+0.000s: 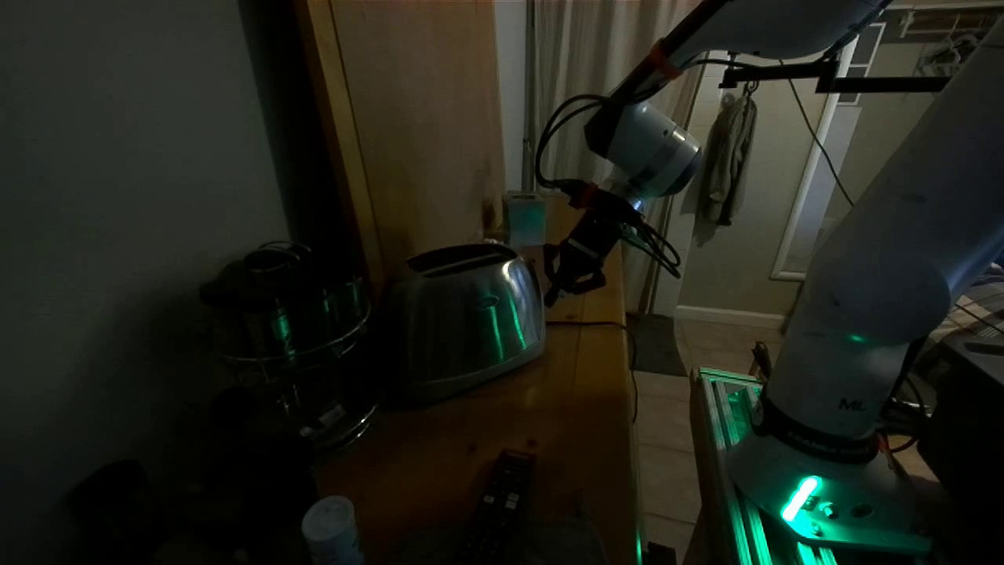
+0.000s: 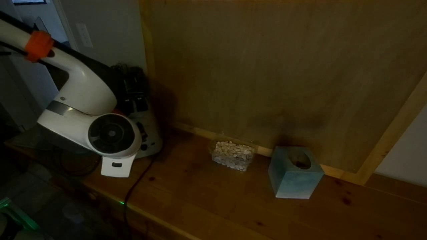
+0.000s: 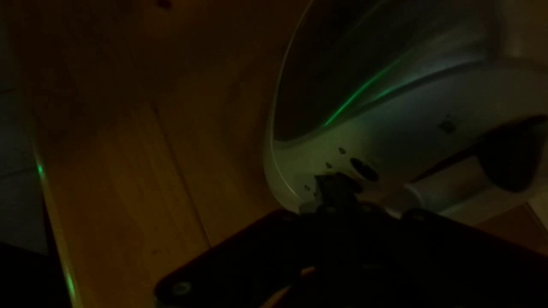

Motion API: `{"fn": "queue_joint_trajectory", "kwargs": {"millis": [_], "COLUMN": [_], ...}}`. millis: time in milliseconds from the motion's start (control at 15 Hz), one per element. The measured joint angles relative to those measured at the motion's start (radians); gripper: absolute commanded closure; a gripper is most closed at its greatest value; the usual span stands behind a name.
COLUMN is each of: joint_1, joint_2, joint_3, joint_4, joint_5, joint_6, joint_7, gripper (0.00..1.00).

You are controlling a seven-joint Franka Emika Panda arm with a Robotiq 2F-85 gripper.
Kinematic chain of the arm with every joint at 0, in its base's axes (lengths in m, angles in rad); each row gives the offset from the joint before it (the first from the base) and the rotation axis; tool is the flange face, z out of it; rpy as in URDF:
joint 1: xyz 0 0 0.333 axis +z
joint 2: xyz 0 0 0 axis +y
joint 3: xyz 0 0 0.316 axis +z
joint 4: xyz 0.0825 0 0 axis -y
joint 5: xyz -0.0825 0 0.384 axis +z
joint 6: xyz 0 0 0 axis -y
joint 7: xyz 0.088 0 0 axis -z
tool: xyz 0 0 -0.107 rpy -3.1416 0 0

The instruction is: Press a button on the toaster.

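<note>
in an exterior view, nearest: long black remote control (image 1: 503,494) on brown wooden worktop (image 1: 576,392) | beyond it: rounded shiny stainless-steel toaster (image 1: 471,322) with dark top slots, upright | black 2-finger gripper (image 3: 336,190): jaws together, nothing held, before toaster's pale end panel (image 3: 385,124), contact cannot be told | farthest: pale blue cube-shaped box (image 1: 525,221)

In both exterior views a blue tissue box (image 2: 291,182) stood on the wooden counter (image 2: 213,203), near the foot of a wooden panel (image 2: 267,73). A clear tub (image 2: 231,164) of small pale pieces (image 2: 233,150) sat near the same panel, apart from the box. A dark remote control (image 1: 506,490) lay on the counter, with a white canister (image 1: 330,524) near it. A wire rack (image 1: 337,343) held things (image 1: 271,302) too dim to make out. Farther back hung a pale curtain (image 1: 580,47), a garment (image 1: 729,161) and some hangers (image 1: 951,55); a pale plate (image 2: 84,35) sat on a wall (image 2: 111,36).
</note>
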Motion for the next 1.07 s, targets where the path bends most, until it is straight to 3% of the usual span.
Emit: {"fn": "queue_joint_trajectory", "kwargs": {"millis": [600,667,733,1067], "joint_1": [0.0,0.0,0.0,0.0], "joint_2": [-0.003,-0.004,-0.005,-0.017], "joint_3": [0.006,0.007,0.008,0.01], "joint_4": [0.001,0.003,0.005,0.01], "joint_5": [-0.001,-0.001,-0.002,-0.014], "joint_6": [0.045,0.058,0.07,0.109], "joint_7": [-0.003,-0.004,-0.004,-0.007], "gripper": [1.0,0.74,0.73,0.4]}}
